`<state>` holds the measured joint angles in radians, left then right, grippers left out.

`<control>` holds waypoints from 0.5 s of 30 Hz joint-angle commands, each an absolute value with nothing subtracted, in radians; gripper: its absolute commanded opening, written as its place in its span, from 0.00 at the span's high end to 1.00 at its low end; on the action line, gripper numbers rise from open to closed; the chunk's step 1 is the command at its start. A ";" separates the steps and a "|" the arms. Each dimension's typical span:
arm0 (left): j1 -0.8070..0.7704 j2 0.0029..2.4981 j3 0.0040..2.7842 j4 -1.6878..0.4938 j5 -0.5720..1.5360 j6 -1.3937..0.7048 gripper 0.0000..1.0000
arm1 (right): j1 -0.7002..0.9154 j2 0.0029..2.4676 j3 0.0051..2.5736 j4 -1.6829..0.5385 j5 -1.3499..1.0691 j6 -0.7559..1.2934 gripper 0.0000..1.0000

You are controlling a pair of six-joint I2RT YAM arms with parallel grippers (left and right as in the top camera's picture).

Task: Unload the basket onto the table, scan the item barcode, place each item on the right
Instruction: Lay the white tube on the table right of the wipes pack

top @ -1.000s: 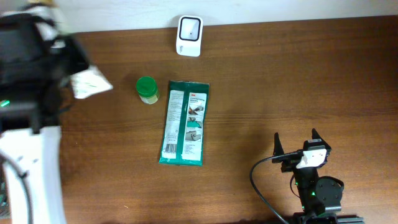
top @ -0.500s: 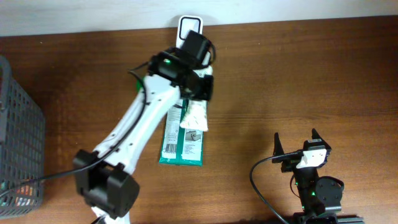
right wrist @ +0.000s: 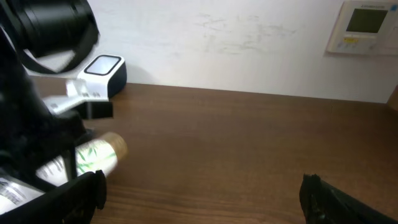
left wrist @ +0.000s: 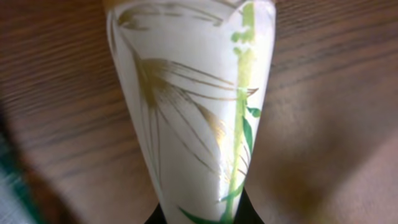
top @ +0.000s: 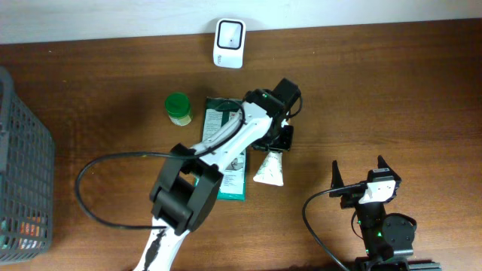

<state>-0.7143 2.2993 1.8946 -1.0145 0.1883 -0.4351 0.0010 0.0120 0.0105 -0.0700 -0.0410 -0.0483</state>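
Observation:
My left gripper is shut on a white tube printed with green and gold leaves. The tube hangs low over the wood, just right of a green packet that lies flat. In the left wrist view the tube fills the frame, and the dark fingertips pinch its narrow end. The white barcode scanner stands at the back edge, apart from the tube. No barcode shows on the tube. My right gripper stands open near the front right, and it holds nothing.
A green-lidded jar stands left of the packet. A grey mesh basket is at the far left edge. The right wrist view shows the tube, the scanner and a wall thermostat.
The left arm swept in from the far left with the tube, passed over the packet near the scanner, and now holds it lower, right of the packet. The right arm has stayed still.

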 commanded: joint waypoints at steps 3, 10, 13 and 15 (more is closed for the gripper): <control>-0.713 2.343 1.912 -1.003 0.259 -0.459 0.77 | 0.006 0.006 0.006 -0.075 -0.036 -0.048 0.02; -0.705 2.339 1.988 -1.031 0.258 -0.416 0.48 | 0.006 0.006 0.006 -0.075 -0.036 -0.048 0.02; -0.681 2.313 2.121 -1.110 0.255 -0.346 0.47 | 0.006 0.006 0.006 -0.075 -0.036 -0.048 0.02; -0.662 2.284 2.226 -1.171 0.200 -0.314 0.49 | 0.006 0.006 0.006 -0.075 -0.036 -0.048 0.02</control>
